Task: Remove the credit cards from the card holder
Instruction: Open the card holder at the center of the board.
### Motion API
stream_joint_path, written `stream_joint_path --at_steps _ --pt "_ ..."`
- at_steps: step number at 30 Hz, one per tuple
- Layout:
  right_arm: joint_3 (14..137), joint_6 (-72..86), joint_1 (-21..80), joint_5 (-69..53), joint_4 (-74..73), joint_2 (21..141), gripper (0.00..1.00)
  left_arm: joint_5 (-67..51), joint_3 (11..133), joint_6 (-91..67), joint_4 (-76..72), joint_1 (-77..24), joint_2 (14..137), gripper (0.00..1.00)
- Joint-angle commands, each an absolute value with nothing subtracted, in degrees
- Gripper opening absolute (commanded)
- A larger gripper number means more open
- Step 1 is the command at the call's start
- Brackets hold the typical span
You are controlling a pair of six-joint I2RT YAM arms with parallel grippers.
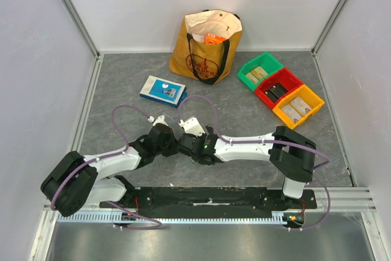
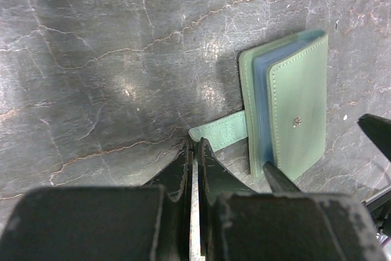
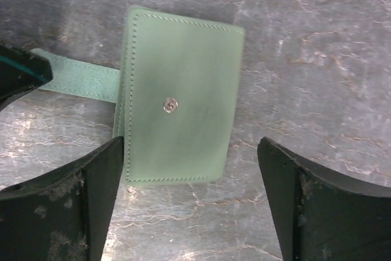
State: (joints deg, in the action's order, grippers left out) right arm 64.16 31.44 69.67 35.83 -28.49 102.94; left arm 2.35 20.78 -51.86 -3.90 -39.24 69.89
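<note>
The pale green card holder lies on the grey table, its cover nearly shut, with a metal snap on top and bluish inner pockets showing at the edge. Its strap sticks out to the side. My left gripper is shut on the end of the strap. My right gripper is open, just above the card holder, with one finger at its open edge and the other well past its spine side. No credit card shows. In the top view both grippers meet and hide the card holder.
A brown tote bag stands at the back. A blue-and-white flat box lies left of it. Green, red and yellow bins sit at the right. White walls enclose the table.
</note>
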Motion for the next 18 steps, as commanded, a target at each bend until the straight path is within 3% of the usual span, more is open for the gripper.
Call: stream_joint_path --at_steps 1,7,14,16,18 --pt "66.8 31.99 69.87 43.94 -33.39 99.85 0.9 2.37 19.95 -52.03 -3.69 -39.2 68.99 0.02" --pt "66.01 32.08 69.0 44.92 -35.16 95.54 0.67 2.29 21.0 -50.1 -1.15 -39.2 68.29 0.02" --pt "61.27 30.42 62.15 39.57 -32.79 91.94 0.29 3.25 21.62 -48.96 2.81 -39.11 66.71 0.02" --pt "58.81 29.62 58.99 35.88 -30.07 90.8 0.22 3.86 21.62 -48.87 3.51 -39.11 66.18 0.02" --pt "56.17 29.01 56.61 32.36 -27.52 90.27 0.22 4.3 21.71 -48.87 3.87 -39.02 66.18 0.02"
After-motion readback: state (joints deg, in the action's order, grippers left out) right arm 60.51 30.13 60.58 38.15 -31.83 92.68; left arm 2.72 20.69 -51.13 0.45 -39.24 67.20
